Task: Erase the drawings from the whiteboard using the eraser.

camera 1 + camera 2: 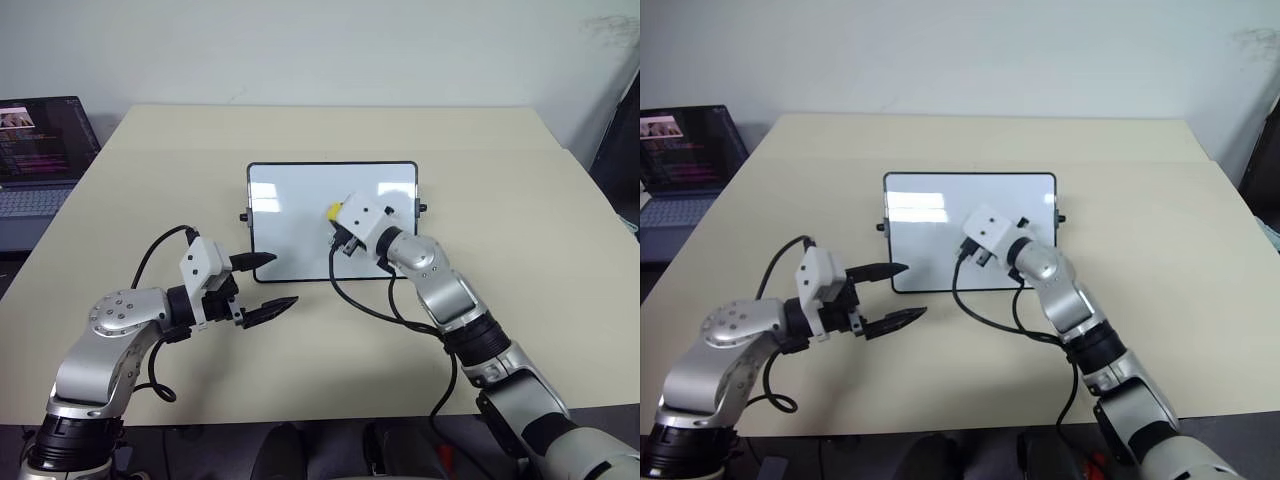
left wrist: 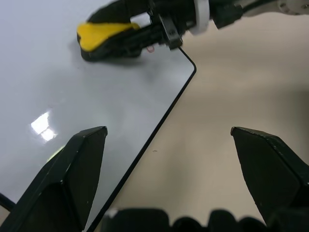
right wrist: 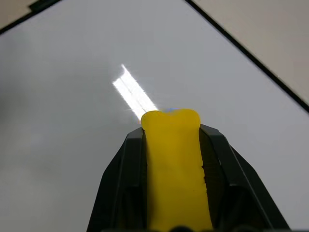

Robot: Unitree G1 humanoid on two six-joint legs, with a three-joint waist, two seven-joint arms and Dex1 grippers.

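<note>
Gripping the yellow eraser (image 3: 175, 164) between closed fingers, the right gripper (image 1: 338, 222) presses it onto the whiteboard (image 1: 290, 195) near its middle; the left gripper (image 1: 267, 284) hangs open over the board's near-left corner.

Glossy, smooth whiteboard (image 1: 300, 205) lies on a matt beige table (image 1: 520, 250); the eraser (image 3: 175, 169) looks matt yellow.

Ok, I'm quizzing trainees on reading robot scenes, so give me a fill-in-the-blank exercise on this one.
1. The right pincer is shut on the ____ eraser.
2. The eraser is over the ____, which lies on the beige table.
3. The left pincer is ____, holding nothing.
4. A ____ sits beyond the table's left edge.

Missing words: yellow; whiteboard; open; laptop
</note>
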